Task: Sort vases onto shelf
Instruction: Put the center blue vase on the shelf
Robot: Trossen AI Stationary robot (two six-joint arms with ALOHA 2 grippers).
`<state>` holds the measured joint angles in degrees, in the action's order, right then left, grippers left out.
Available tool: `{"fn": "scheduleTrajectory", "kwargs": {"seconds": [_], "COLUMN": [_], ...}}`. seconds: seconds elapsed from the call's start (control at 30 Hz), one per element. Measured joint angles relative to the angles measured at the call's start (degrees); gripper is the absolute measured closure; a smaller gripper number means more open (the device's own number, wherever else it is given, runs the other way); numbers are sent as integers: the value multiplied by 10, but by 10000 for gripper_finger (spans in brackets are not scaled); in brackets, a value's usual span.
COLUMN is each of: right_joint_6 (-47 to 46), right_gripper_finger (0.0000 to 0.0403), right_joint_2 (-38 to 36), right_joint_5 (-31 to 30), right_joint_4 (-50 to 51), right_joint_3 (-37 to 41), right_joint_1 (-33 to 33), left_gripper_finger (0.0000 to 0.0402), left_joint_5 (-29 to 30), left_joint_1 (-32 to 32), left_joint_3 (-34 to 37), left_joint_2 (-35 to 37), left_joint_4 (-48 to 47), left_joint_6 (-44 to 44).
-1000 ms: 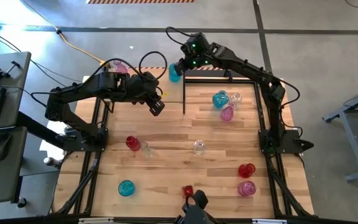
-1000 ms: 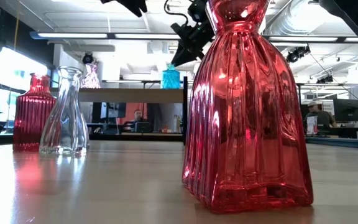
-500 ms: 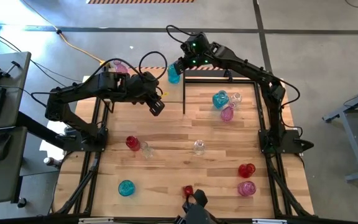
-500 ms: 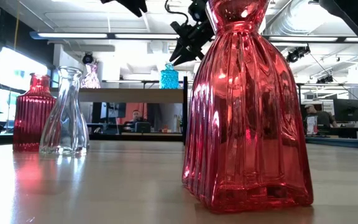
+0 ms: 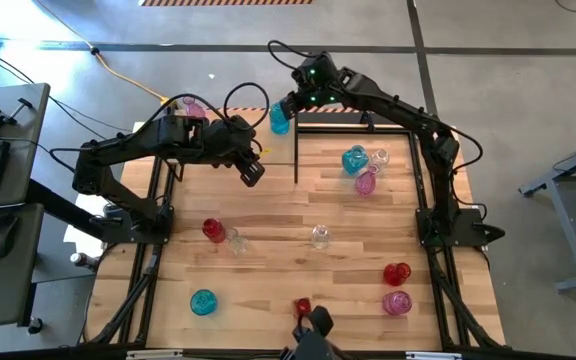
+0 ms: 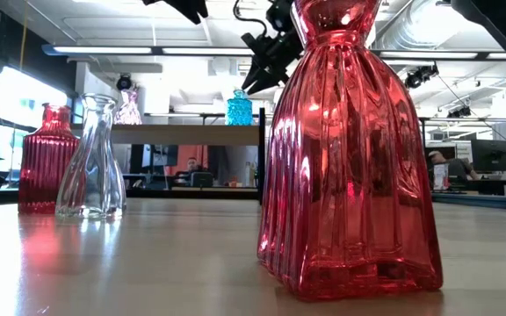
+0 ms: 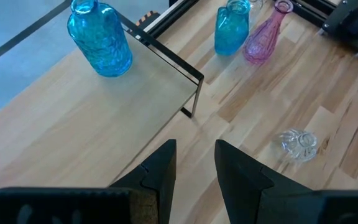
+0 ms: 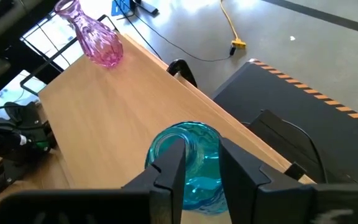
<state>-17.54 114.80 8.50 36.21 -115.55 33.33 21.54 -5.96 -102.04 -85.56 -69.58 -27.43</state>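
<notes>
The right gripper's (image 8: 196, 167) dark fingers stand slightly apart directly above the neck of a ribbed teal-blue glass vase (image 8: 188, 168), which sits upright on the light wood shelf (image 8: 110, 118) near its end, a pink glass vase (image 8: 92, 34) well apart. The left gripper (image 5: 252, 170) hangs over the plank worktop (image 5: 288, 220) beside the shelf, fingers narrowly parted, empty.
</notes>
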Motion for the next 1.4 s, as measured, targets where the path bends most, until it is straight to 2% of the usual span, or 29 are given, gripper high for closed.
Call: {"fn": "scheduleTrajectory", "kwargs": {"seconds": [0.53, 1.4], "right_joint_6": [0, -4], "right_gripper_finger": [327, 327], "right_joint_2": [8, 18], "right_joint_5": [-45, -63], "right_joint_4": [0, -30], "right_joint_3": [0, 1], "right_joint_1": [-13, -5], "left_gripper_finger": [301, 301], "left_joint_5": [0, 0], "left_joint_1": [0, 0], "left_joint_3": [0, 0], "left_joint_2": [0, 0], "left_joint_4": [0, 0], "left_joint_6": [2, 11]}}
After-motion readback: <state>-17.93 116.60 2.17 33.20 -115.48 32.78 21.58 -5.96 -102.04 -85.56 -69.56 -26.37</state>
